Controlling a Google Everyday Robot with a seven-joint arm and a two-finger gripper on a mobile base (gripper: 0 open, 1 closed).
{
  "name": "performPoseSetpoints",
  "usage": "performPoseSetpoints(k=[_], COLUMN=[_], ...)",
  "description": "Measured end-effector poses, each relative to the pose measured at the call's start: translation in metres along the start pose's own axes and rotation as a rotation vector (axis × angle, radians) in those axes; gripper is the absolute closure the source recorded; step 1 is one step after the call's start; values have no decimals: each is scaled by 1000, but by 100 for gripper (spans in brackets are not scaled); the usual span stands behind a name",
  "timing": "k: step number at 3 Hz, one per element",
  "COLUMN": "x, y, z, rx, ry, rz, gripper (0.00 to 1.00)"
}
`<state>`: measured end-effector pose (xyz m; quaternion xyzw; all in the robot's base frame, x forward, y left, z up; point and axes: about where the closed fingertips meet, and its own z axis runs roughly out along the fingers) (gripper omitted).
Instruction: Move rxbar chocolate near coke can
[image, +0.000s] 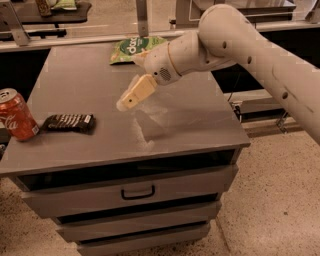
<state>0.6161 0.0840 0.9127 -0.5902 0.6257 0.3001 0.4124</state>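
One camera looks down at the cabinet (200, 120) from its front, fairly near, jaws mid-frame.

One coke can (16, 114), one rxbar chocolate (69, 122), one green bag (132, 47), one gripper (127, 100) above tabletop (200, 117).

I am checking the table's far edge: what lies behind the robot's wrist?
A green snack bag lies there; the wrist covers one end, so that part cannot be seen. The end effector hangs over the table, apart from the rxbar chocolate.
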Motion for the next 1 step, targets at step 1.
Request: performPoseSetpoints(k=[1], x=[0], y=[0], z=[0], rx=[0], ry=[0], rz=[0], gripper=[0])
